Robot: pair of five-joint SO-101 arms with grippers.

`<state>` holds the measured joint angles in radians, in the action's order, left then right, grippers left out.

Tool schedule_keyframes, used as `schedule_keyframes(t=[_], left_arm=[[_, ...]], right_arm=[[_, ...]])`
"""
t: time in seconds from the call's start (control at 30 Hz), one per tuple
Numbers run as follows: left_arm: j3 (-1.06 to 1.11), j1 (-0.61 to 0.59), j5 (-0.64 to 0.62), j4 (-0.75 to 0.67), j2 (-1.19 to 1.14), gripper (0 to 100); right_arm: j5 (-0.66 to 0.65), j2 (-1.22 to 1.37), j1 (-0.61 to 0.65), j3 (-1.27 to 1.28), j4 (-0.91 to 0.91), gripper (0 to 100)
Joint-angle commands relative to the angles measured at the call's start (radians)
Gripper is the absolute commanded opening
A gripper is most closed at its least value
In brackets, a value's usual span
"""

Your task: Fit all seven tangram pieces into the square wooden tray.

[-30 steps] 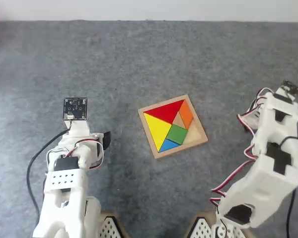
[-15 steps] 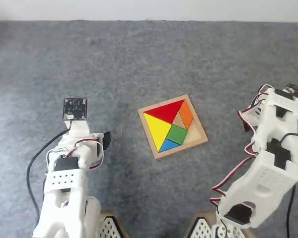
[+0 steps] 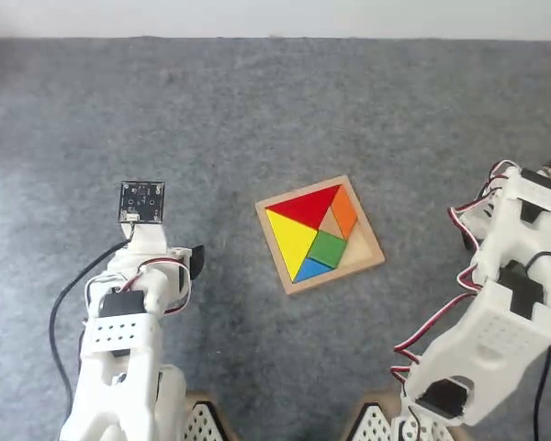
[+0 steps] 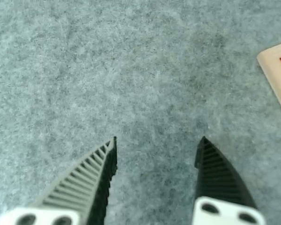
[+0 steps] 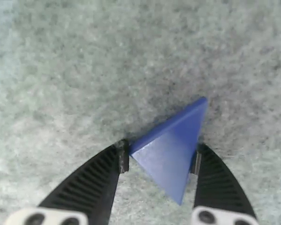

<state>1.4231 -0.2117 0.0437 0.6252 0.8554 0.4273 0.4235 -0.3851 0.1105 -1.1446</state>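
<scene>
Pinching the blue triangle (image 5: pixel 171 150) from either side, the right jaws have closed on two of its edges, with one corner poking out past the tips. That grip looks chosen to leave the corner free to lead into a slot. Whether the piece rests on the grey felt or is just off it I cannot tell.

The tray (image 3: pixel 275 246) lies mid-bench, turned like a diamond. It already holds a red triangle (image 3: pixel 308 207), a yellow triangle (image 3: pixel 289 237), a green square (image 3: pixel 327 248), an orange piece (image 3: pixel 344 213) and a blue piece (image 3: pixel 310 268). That makes five, so the held one would be the sixth.

A bare wooden gap (image 3: pixel 359 248) shows along the tray's side nearest the right arm (image 3: pixel 510 276), which stands well apart from it at the bench's edge. Carrying the triangle across and turning it to match the gap is likely part of the remaining work.

The left jaws hang wide, holding nothing, over bare felt, with a tray corner just ahead of them. The left arm (image 3: pixel 133 303) is probably parked out of the way.
</scene>
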Motion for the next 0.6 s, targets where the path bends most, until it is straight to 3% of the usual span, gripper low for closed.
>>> schedule_keyframes(t=[0.0,0.23,0.43,0.57], left_arm=[[-0.004,0.003,0.008,-0.021,0.005,27],[-0.002,0.005,0.006,-0.023,0.005,27],[-0.002,0.005,0.006,-0.023,0.005,27],[-0.002,0.005,0.006,-0.023,0.005,27]], right_arm=[[-0.227,-0.008,0.051,-0.043,0.013,17.5],[-1.056,-0.087,0.18,-0.221,-0.088,17.5],[-1.568,-0.234,0.418,-0.325,-0.24,7.4],[-1.91,-0.248,0.564,-0.325,-0.403,10.4]])
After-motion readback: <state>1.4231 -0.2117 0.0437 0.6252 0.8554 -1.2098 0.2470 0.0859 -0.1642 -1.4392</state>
